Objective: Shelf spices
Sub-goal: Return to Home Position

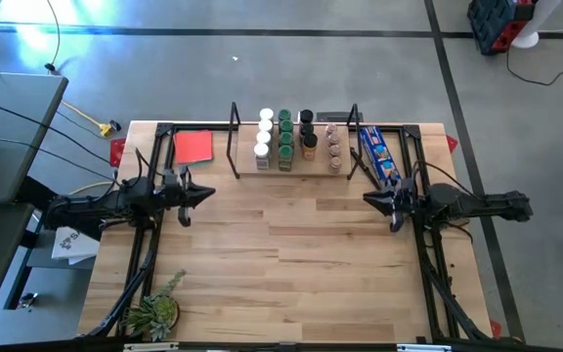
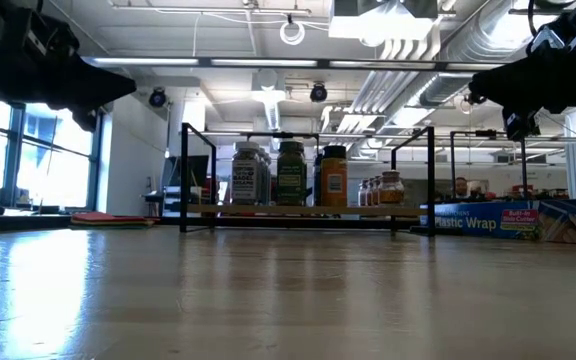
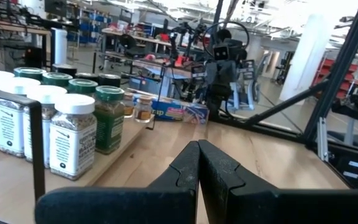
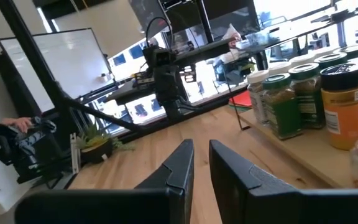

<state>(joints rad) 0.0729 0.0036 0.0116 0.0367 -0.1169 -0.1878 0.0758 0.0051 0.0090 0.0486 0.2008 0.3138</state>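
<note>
The spices [image 1: 286, 137] are several small jars with white, green, black and clear tops. They stand upright in rows on the shelf [image 1: 291, 168], a wooden board with black wire uprights at the table's far middle. The left wrist view shows the jars [image 3: 73, 134] from one side, the right wrist view shows them [image 4: 291, 99] from the other. My left gripper [image 1: 208, 194] hovers level at the table's left, shut and holding nothing [image 3: 197, 144]. At the table's right my right gripper [image 1: 368, 199] hovers level too, with a narrow gap between its fingers [image 4: 201, 144] and nothing in it.
A flat red square [image 1: 194, 147] lies left of the shelf. A long blue box [image 1: 379, 156] lies right of it. A green plant [image 1: 154, 311] stands at the near left corner. Bare wood [image 1: 291, 254] spreads between the arms and toward the near edge.
</note>
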